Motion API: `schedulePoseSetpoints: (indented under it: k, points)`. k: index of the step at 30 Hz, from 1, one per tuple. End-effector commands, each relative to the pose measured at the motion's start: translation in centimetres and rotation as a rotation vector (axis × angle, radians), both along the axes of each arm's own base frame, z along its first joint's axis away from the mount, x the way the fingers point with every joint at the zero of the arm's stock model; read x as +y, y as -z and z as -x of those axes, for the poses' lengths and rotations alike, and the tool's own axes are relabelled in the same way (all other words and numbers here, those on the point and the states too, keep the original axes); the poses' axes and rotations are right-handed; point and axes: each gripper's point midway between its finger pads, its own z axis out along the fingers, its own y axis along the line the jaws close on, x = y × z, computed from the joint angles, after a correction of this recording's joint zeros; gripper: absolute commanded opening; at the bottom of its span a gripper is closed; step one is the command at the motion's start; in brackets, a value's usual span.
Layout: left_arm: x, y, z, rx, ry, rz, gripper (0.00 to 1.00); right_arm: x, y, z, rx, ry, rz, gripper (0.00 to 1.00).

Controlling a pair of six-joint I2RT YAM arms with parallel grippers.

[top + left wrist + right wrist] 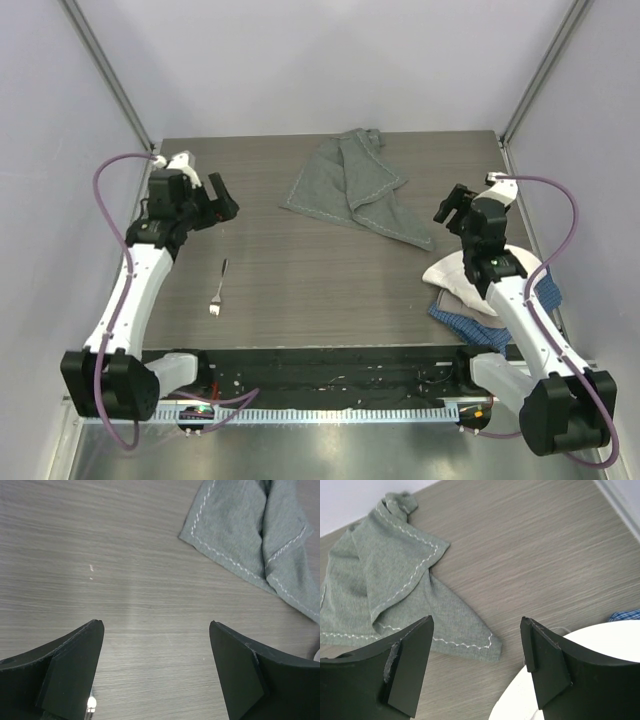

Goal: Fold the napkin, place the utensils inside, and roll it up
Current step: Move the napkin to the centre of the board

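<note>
My left gripper (156,625) and right gripper (477,620) gape empty. Crumpled grey-green cloth napkin (352,190), worktop's (300,290) far edge: floppy, so I'd pinch a corner.

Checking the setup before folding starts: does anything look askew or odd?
The grey-green cloth napkin lies crumpled and folded over itself, not spread flat. The slim silver metal fork lies apart from it, near the left arm. Nothing looks spilled or damaged.
</note>
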Motion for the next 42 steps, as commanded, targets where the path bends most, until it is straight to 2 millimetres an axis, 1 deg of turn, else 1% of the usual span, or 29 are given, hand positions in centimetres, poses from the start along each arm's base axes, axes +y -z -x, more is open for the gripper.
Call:
schedulePoseSetpoints:
  k: [1,2,4,5,6,7,8,9,11,12,13,15,17,18,19,21,22,23,24,25,27,28,31,33,34,35,37,38,42]
  points:
    - [-3.3,0.1,-2.1,0.002,-0.019,-0.023,0.91,1.2,-0.6,-0.9,-0.003,-0.042,-0.050,0.77]
    - [-4.2,1.5,-3.4,0.023,-0.017,-0.038,0.91,1.4,-0.3,-0.9,0.009,-0.049,-0.051,0.77]
    - [-6.1,2.2,-4.8,0.038,0.006,-0.018,0.90,1.8,0.5,-1.0,0.039,-0.069,-0.059,0.77]
    - [-6.8,4.8,-6.1,0.097,0.015,-0.019,0.87,2.0,0.6,-1.0,0.045,-0.074,-0.062,0.77]
    - [-7.2,4.6,-7.2,0.091,0.012,-0.014,0.84,2.1,1.0,-0.9,0.063,-0.079,-0.063,0.77]
    - [-7.4,5.7,-8.0,0.116,0.008,-0.019,0.81,2.3,1.0,-0.9,0.066,-0.086,-0.070,0.77]
    - [-7.7,7.9,-8.9,0.165,0.005,-0.031,0.77,2.6,1.3,-0.7,0.076,-0.100,-0.074,0.77]
    - [-8.1,7.7,-10.2,0.156,0.008,-0.030,0.76,2.7,1.4,-0.6,0.081,-0.105,-0.078,0.77]
    - [-8.6,8.6,-11.4,0.172,0.015,-0.036,0.73,2.9,1.3,-0.4,0.083,-0.113,-0.086,0.76]
    - [-9.2,9.6,-12.5,0.186,0.021,-0.043,0.72,3.0,1.5,-0.3,0.090,-0.115,-0.088,0.77]
    - [-9.5,9.9,-13.0,0.190,0.025,-0.047,0.71,3.1,1.7,-0.2,0.093,-0.117,-0.089,0.77]
    - [-10.2,11.2,-14.2,0.215,0.035,-0.076,0.68,3.3,1.8,0.0,0.098,-0.126,-0.094,0.76]
    - [-10.6,12.2,-14.9,0.239,0.043,-0.105,0.66,3.4,2.2,0.1,0.109,-0.132,-0.099,0.76]
    - [-11.2,11.6,-15.7,0.227,0.048,-0.109,0.66,3.5,2.3,0.2,0.114,-0.135,-0.103,0.76]
    - [-11.1,13.6,-15.6,0.280,0.049,-0.133,0.65,3.6,2.3,0.2,0.117,-0.137,-0.105,0.76]
    - [-11.5,13.7,-16.4,0.283,0.056,-0.150,0.64,3.7,2.5,0.3,0.121,-0.140,-0.105,0.76]
    - [-11.6,14.8,-16.2,0.310,0.060,-0.168,0.63,3.7,2.5,0.3,0.122,-0.142,-0.104,0.76]
    - [-11.8,15.2,-16.3,0.318,0.066,-0.173,0.61,3.7,2.5,0.3,0.122,-0.141,-0.105,0.76]
    - [-12.0,15.0,-16.6,0.313,0.072,-0.178,0.60,3.7,2.6,0.4,0.125,-0.142,-0.105,0.76]
    - [-12.3,15.8,-16.3,0.337,0.081,-0.192,0.58,3.7,2.7,0.3,0.128,-0.140,-0.106,0.76]
    - [-12.5,15.7,-16.3,0.337,0.085,-0.217,0.57,3.8,2.9,0.3,0.134,-0.144,-0.108,0.76]
    - [-12.7,16.2,-16.1,0.346,0.089,-0.232,0.56,4.0,2.9,0.3,0.136,-0.150,-0.113,0.76]
    - [-13.0,16.3,-16.1,0.345,0.090,-0.259,0.53,4.2,3.1,0.1,0.139,-0.157,-0.122,0.76]
    - [-13.1,17.1,-15.8,0.367,0.092,-0.283,0.52,4.4,3.1,0.1,0.138,-0.163,-0.125,0.76]
    - [-13.2,16.8,-16.2,0.362,0.092,-0.284,0.53,4.5,3.2,0.1,0.142,-0.165,-0.125,0.76]
    - [-13.0,17.9,-15.9,0.396,0.094,-0.296,0.52,4.5,3.2,0.1,0.141,-0.164,-0.125,0.76]
    - [-13.3,18.0,-16.2,0.401,0.098,-0.303,0.53,4.6,3.3,0.1,0.143,-0.169,-0.124,0.76]
    - [-13.2,18.6,-16.1,0.413,0.097,-0.311,0.53,4.5,3.3,0.2,0.144,-0.168,-0.126,0.76]
    - [-13.2,19.2,-16.3,0.417,0.090,-0.325,0.53,4.6,3.5,0.2,0.146,-0.167,-0.127,0.76]
